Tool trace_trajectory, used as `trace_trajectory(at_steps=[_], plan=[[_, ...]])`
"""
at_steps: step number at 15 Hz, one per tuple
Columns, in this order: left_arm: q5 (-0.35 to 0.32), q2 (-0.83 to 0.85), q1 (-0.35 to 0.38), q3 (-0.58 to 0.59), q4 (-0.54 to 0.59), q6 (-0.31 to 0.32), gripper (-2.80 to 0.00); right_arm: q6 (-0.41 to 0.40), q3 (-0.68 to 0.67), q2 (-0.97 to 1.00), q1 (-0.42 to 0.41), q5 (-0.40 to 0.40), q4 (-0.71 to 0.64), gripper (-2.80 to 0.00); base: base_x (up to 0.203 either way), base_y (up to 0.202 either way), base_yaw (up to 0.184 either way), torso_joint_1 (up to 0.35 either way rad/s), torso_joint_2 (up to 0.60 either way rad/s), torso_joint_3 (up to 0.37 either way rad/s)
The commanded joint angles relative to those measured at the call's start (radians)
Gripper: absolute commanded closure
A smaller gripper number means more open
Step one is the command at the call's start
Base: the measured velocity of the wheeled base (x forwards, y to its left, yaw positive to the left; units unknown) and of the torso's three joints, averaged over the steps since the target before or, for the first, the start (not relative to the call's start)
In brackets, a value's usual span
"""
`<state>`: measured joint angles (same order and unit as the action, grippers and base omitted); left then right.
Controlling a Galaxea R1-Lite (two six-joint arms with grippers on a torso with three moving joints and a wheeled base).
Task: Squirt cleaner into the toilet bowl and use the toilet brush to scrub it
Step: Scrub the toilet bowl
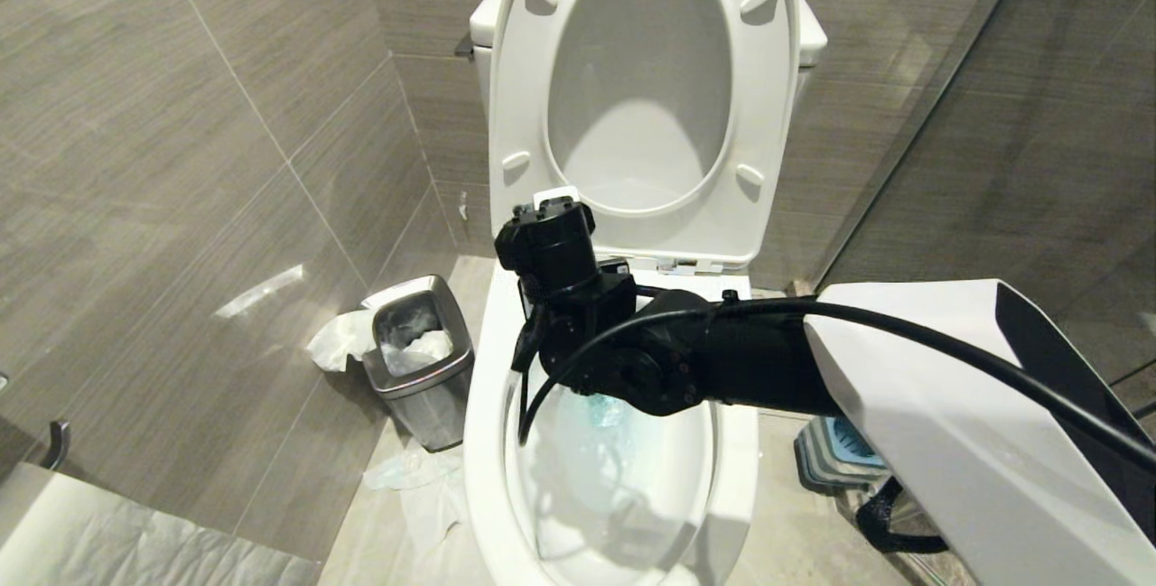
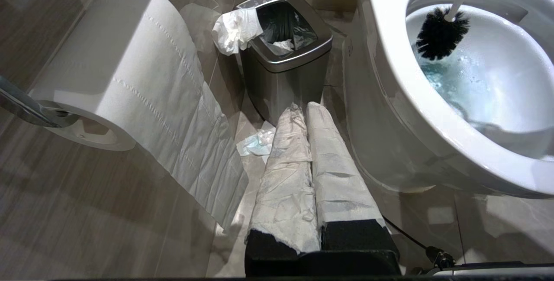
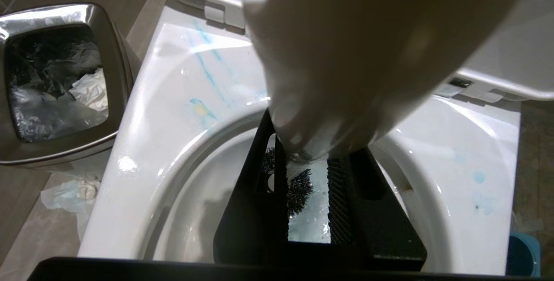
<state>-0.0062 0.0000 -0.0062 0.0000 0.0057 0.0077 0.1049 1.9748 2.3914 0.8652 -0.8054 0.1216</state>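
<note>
Grey-tiled bathroom stall [image 1: 208,162], white toilet against the back wall, seat and lid [image 1: 643,89] raised. Toilet bowl [image 2: 484,69] open below, turquoise cleaner [image 2: 435,75] pooled in the basin and streaked on the rim [image 3: 207,73]. Right gripper [image 3: 309,172] over the bowl, tilted well off straight down, fingers clamped on the white handle of the toilet brush [image 2: 441,34]. Black bristle head down inside the bowl, directly beneath the gripper, just above the tinted water near the inner wall. Left gripper [image 2: 305,112] low beside the toilet's outer wall, paper-wrapped fingers pressed together, empty. Steel waste bin [image 1: 420,356] left of the toilet; toilet paper roll [image 2: 117,69] on the wall holder.
</note>
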Motion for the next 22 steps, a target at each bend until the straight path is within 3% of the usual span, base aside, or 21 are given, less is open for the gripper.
trace_trajectory(at_steps=[1, 13, 17, 19, 22], plan=[[0.000, 0.000, 0.000, 0.002, 0.000, 0.000, 0.00, 0.000, -0.013, -0.029, -0.005, -0.006, -0.001, 0.00, 0.000, 0.000, 0.000, 0.000, 0.00, 0.000], [0.000, 0.000, 0.000, 0.002, 0.000, 0.000, 0.00, 0.039, -0.426, -0.302, -0.018, 0.000, 0.008, 0.00, 0.000, 0.000, 0.000, 0.000, 0.00, 0.000], [0.000, 0.000, 0.000, 0.002, 0.000, 0.000, 0.00, 0.124, -0.584, -0.378, 0.043, -0.001, 0.007, 0.00, 0.000, 0.000, 0.000, 0.000, 0.00, 0.000], [0.000, 0.000, 0.000, 0.002, 0.000, -0.001, 0.00, 0.168, -0.602, -0.383, 0.086, -0.003, 0.006, 0.00, 0.000, 0.000, 0.000, 0.000, 0.00, 0.000], [0.000, 0.000, 0.000, 0.002, 0.000, 0.000, 0.00, 0.171, -0.587, -0.369, 0.125, -0.003, 0.006, 0.00, 0.000, 0.000, 0.000, 0.000, 0.00, 0.000]])
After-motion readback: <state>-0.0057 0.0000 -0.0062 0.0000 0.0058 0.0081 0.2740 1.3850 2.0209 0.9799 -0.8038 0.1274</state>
